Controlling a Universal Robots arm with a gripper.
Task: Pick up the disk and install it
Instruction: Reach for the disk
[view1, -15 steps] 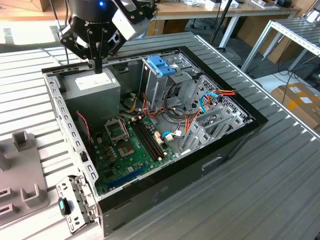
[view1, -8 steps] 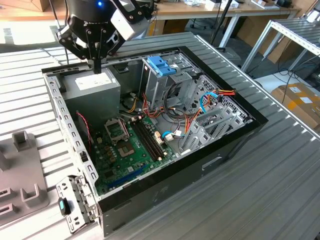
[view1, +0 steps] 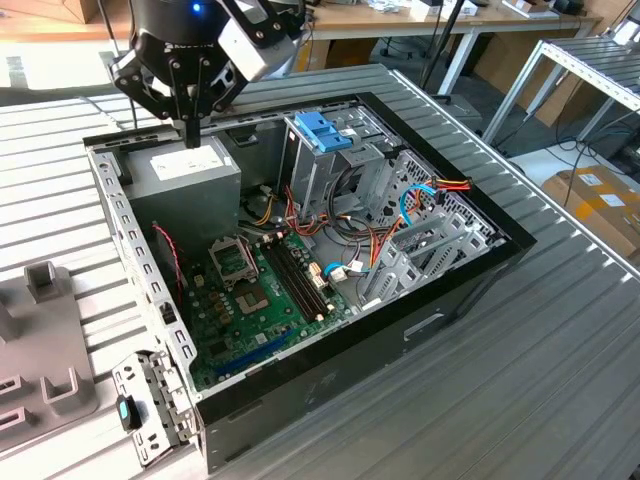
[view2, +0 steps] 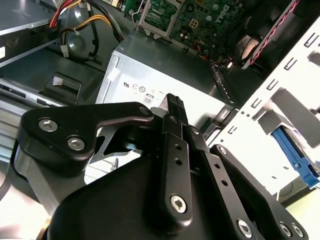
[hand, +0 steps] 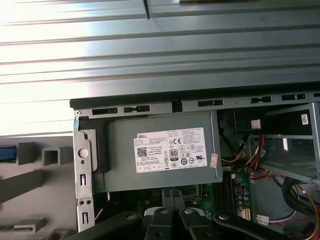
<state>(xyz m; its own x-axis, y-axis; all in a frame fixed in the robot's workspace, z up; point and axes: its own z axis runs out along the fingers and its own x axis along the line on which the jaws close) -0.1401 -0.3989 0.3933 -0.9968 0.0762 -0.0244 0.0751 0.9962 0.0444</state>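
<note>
Can't pin the disk down for sure. A blue strip (hand: 7, 153) in the grey fixture (view1: 45, 350) beside the case (view1: 400, 330) might be its rail, so its long axis is anyone's guess. In the exterior view that fixture sits around 8 o'clock from the claw (view1: 192, 138), which is closed on nothing, hovering just over the PSU (view1: 185, 168).
</note>
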